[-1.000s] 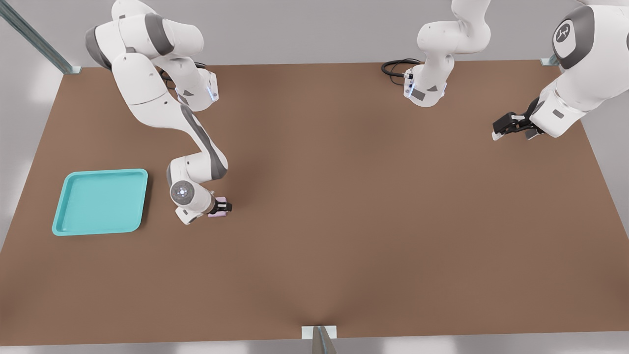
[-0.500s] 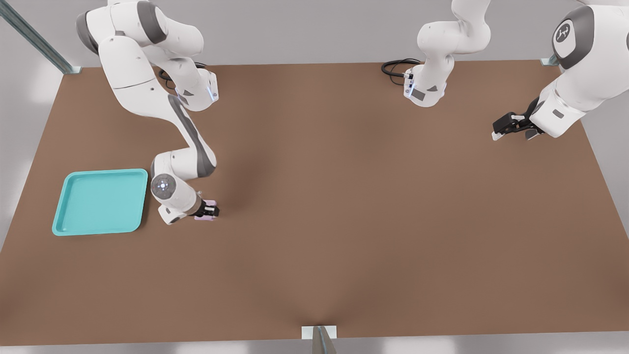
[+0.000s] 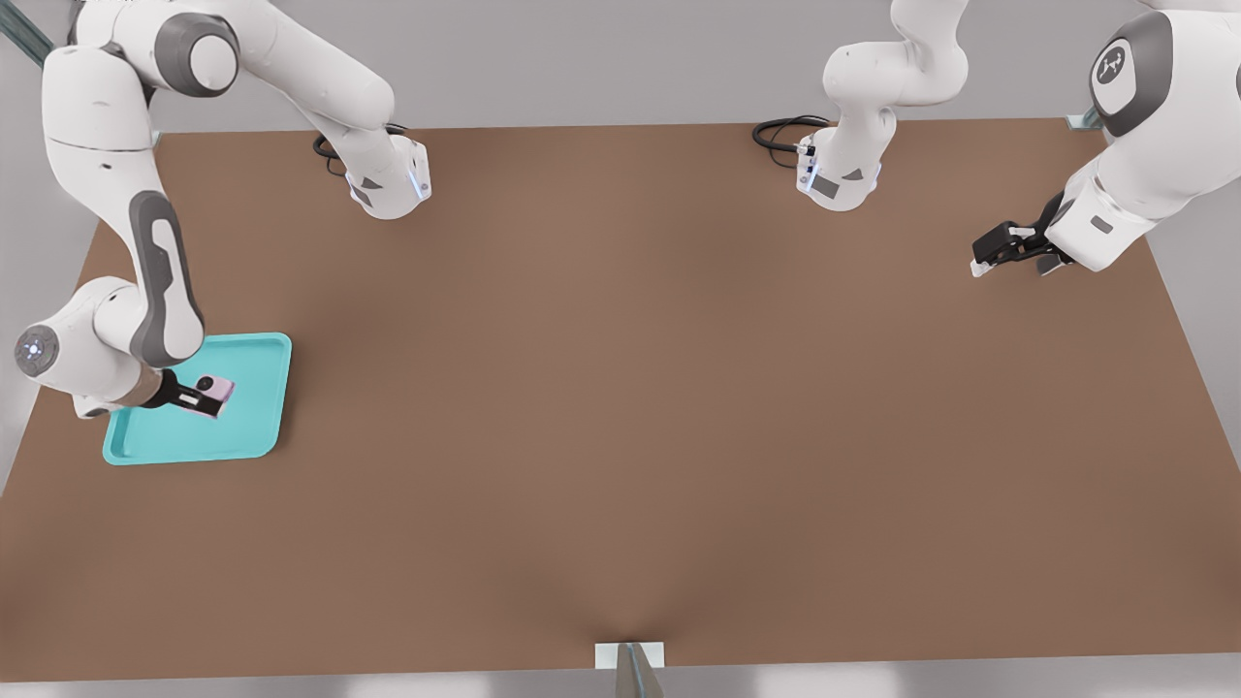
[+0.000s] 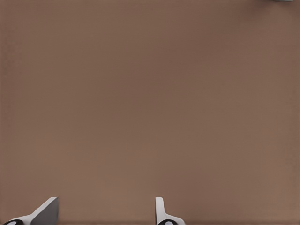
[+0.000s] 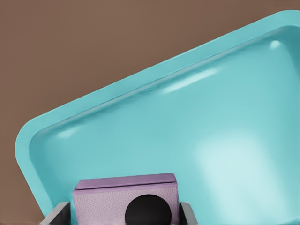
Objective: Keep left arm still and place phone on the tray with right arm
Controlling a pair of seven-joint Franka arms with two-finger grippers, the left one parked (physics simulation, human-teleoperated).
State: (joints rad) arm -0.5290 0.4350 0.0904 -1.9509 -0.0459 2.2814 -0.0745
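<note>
The pink phone [image 3: 214, 390] [image 5: 126, 200] is being held tight between the two fingers [image 5: 57, 216] of the black gripper [image 3: 199, 393]. It is being held over the turquoise tray [image 3: 254, 427] [image 5: 140, 89], near the middle. Whether the phone is touching the tray floor cannot be told. The tray is being kept on the brown table [image 3: 679, 388].

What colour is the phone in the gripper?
Pale pink-lilac phone, shown best in the right wrist view; gripper holds it over the tray.
</note>
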